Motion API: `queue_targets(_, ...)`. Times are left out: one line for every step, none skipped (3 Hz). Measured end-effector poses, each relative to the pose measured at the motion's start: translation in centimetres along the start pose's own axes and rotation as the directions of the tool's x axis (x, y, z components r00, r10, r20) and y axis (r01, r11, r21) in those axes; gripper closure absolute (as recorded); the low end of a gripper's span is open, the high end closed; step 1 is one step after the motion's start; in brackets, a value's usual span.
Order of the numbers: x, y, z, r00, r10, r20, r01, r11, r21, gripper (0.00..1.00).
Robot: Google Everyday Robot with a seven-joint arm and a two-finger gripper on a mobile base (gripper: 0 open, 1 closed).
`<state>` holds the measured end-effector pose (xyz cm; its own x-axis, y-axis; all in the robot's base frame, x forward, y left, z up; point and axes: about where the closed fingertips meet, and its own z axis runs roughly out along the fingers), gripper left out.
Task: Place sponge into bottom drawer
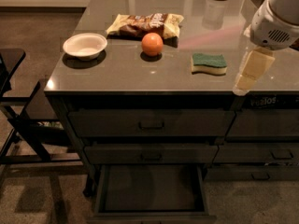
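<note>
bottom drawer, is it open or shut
Open: the wide dark grey bottom drawer is pulled out, its flat dark interior showing. The hand hangs right of the green-topped yellow sponge.

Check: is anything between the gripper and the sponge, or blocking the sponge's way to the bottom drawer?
Nothing visible. The gripper hangs just right of the sponge with bare counter between. The orange sits further left, and the bottom drawer stands open below the counter's front.

Kitchen area — drawer counter, chip bag, bowl; end effector over counter's right.
</note>
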<state>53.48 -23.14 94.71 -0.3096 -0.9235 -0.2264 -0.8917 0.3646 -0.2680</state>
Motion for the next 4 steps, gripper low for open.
queue_targets(-1.5,-1.7,1.0,0.999,0.001,0.033,-0.002,0.9999,0.017,0.00)
queue_targets(-4.3,-4.8,3.6,0.998,-0.025,0.064,0.024,0.9996,0.014,0.00)
queue_targets(-4.4,-4.9,4.0,0.998,-0.028,0.060,0.027,0.9996,0.009,0.00)
queue_targets(-4.9,-6.6,6.1,0.998,-0.007,0.056,0.007,0.9999,0.011,0.00)
